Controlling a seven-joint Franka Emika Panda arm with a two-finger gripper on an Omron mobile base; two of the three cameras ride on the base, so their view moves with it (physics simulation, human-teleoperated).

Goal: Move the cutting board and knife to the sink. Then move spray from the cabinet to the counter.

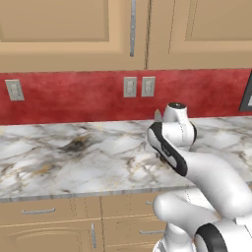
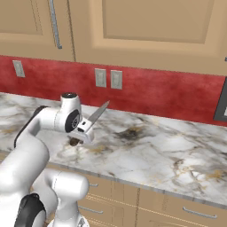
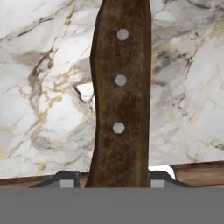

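Observation:
My gripper [image 2: 83, 129] is shut on the knife [image 2: 97, 113] and holds it above the counter [image 2: 150, 146]. The grey blade slants up and to the right toward the red wall; its tip [image 1: 157, 115] peeks out beside my wrist. In the hand view the dark brown handle [image 3: 120, 96] with three pale rivets runs up from between my fingertips [image 3: 66, 180], with the gripper [image 3: 114, 180] clamped on its sides. The cabinet [image 1: 74, 34] hangs above with its doors closed. The cutting board, the sink and the spray are out of view.
A red backsplash [image 1: 74, 98] with outlets [image 1: 130, 86] runs behind the worktop. Tan drawers and doors [image 1: 59, 221] sit below the counter's front edge. A dark framed object [image 2: 220, 104] stands at the right edge.

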